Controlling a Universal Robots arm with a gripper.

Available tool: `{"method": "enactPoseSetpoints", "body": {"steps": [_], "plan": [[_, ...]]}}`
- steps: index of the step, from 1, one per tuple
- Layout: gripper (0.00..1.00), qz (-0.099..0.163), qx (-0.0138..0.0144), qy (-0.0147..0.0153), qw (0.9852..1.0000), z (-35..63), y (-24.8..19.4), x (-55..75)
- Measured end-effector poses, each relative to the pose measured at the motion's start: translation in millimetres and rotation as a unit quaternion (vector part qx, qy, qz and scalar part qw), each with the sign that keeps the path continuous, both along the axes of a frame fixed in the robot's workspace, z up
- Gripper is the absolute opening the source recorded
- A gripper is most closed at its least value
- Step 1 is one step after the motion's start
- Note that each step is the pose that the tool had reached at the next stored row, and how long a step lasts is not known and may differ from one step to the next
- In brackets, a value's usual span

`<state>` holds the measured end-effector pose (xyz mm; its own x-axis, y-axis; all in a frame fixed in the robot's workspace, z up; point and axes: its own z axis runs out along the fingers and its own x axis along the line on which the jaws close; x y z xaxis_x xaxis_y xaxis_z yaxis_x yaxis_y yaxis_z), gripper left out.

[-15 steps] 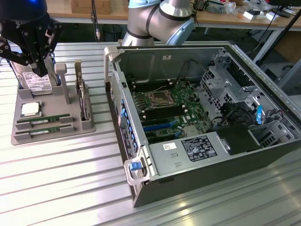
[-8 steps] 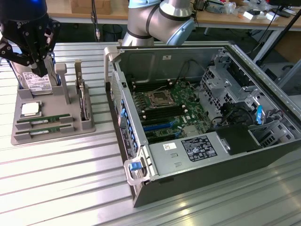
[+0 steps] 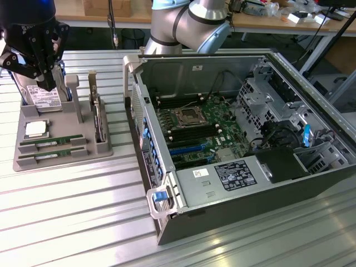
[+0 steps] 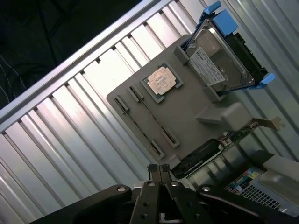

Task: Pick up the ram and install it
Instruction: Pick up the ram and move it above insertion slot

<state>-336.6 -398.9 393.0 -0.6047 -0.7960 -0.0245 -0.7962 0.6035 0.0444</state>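
Observation:
Two green ram sticks (image 3: 53, 143) lie side by side in slots at the front of a grey holder tray (image 3: 61, 164). In the wrist view they show edge-on as thin strips (image 4: 140, 126) on the tray (image 4: 196, 105). My black gripper (image 3: 49, 83) hangs above the back of the tray, over the hard drive and well clear of the ram. Its fingertips (image 4: 159, 170) are pressed together with nothing between them.
The tray also carries a square silver processor (image 3: 35, 129), a hard drive (image 3: 41, 97) in a blue carrier and an upright card (image 3: 99, 119). An open computer case (image 3: 239, 183) with its motherboard (image 3: 192, 125) lies at the exterior view's right on a ribbed metal table.

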Motion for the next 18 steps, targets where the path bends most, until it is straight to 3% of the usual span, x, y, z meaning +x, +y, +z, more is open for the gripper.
{"method": "enactPoseSetpoints", "body": {"steps": [9, 18], "plan": [[0.11, 0.047, 0.0, 0.0, 0.9989, 0.0, 0.0, 0.0], [0.11, 0.087, 0.0, 0.0, 0.9962, 0.0, 0.0, 0.0]]}}
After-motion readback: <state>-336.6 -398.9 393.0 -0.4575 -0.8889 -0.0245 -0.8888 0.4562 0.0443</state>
